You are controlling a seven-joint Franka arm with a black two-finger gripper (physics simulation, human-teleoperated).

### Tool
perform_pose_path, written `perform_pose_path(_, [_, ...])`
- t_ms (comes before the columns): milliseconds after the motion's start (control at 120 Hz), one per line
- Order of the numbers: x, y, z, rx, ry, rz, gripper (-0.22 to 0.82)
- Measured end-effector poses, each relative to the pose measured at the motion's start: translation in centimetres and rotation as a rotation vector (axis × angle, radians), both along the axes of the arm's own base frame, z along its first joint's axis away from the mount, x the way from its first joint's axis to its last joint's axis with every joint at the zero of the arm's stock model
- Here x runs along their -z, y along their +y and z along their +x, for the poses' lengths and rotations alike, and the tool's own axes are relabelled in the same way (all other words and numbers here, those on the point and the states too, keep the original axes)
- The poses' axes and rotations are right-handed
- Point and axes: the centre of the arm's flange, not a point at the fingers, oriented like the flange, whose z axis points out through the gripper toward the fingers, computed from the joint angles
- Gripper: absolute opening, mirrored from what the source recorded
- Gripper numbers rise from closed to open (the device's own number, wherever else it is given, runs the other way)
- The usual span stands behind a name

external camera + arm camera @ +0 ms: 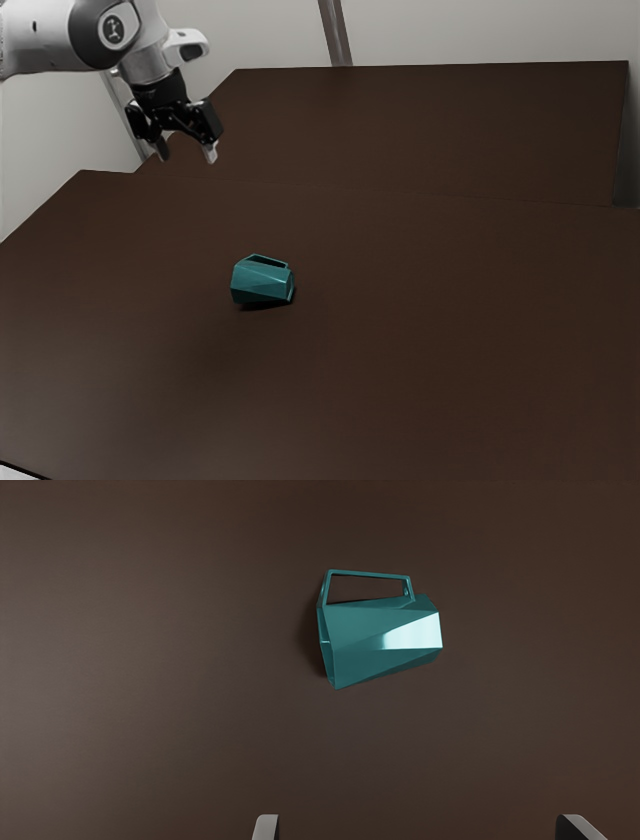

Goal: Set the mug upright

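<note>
1. We are seeing the teal mug (262, 283) lying on its side on the dark brown surface (420, 330); it is not standing upright.
2. We are holding our tool (188, 157) above the mug's level, well apart from it, toward the exterior view's upper left of the mug. It is hanging released, its two fingers spreading wide with nothing between them.
3. Our arm (148, 62) is reaching in from the exterior view's upper left of the mug.
4. In the wrist view, we are seeing the mug's angular handle (370, 574) looping out from the mug's side farther from our fingertips.
5. The mug's mouth (327, 650) is facing sideways, toward the exterior view's right.
6. A glint (415, 632) is shining on a facet near the mug's base end.
7. Beyond the mug, a pale wall (480, 30) is rising behind the surface.
</note>
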Motion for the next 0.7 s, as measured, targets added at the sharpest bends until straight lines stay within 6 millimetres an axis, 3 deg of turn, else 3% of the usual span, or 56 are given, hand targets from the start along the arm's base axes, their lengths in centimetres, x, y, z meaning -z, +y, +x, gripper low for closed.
perform_pose_path(292, [1.0, -2.7, 0.0, 0.037, 0.017, -0.003, 0.6])
perform_pose_path(542, [7.2, -6.0, -2.5, 0.103, 0.11, -0.14, 0.6])
perform_pose_path(617, [8.9, -5.0, -2.6, 0.122, 0.102, -0.207, 0.6])
perform_pose_path(700, [10.0, -1.2, -2.1, 0.108, 0.065, -0.282, 0.6])
